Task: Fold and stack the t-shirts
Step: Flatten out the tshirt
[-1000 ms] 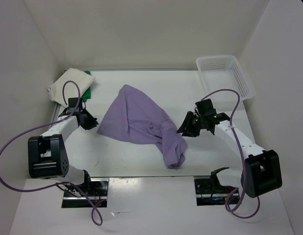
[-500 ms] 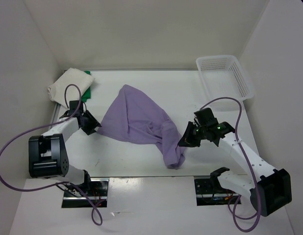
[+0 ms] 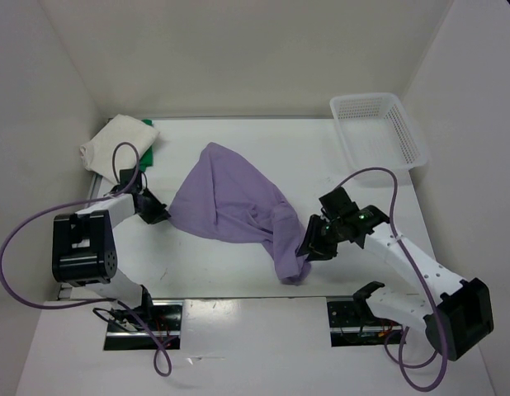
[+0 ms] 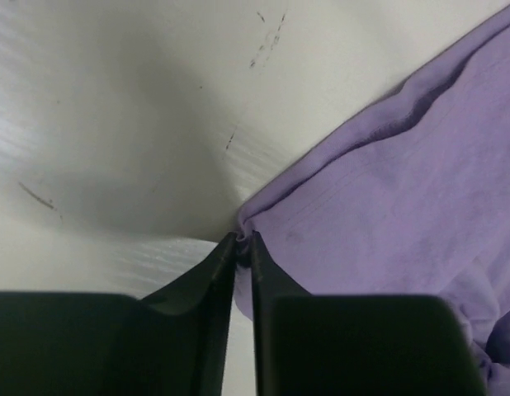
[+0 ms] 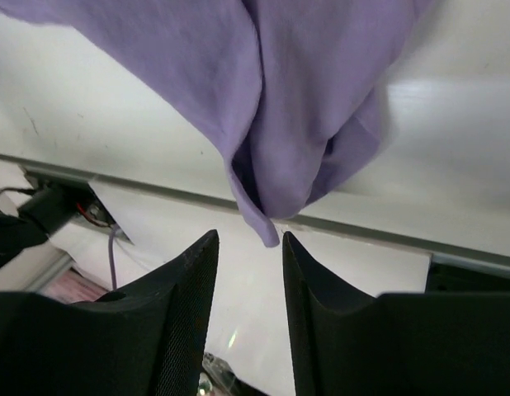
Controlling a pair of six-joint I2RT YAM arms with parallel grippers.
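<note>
Shirts sit piled at the far left corner of the table: a white shirt on top of a green shirt. Near the left edge, the left gripper has its fingers squeezed together on the corner of the purple shirt, which lies crumpled across the middle of the table and bunches toward the near edge. There the right gripper is spread apart, gripping nothing, a loose tip of purple cloth just between its fingertips. A white basket stands at the far right corner.
</note>
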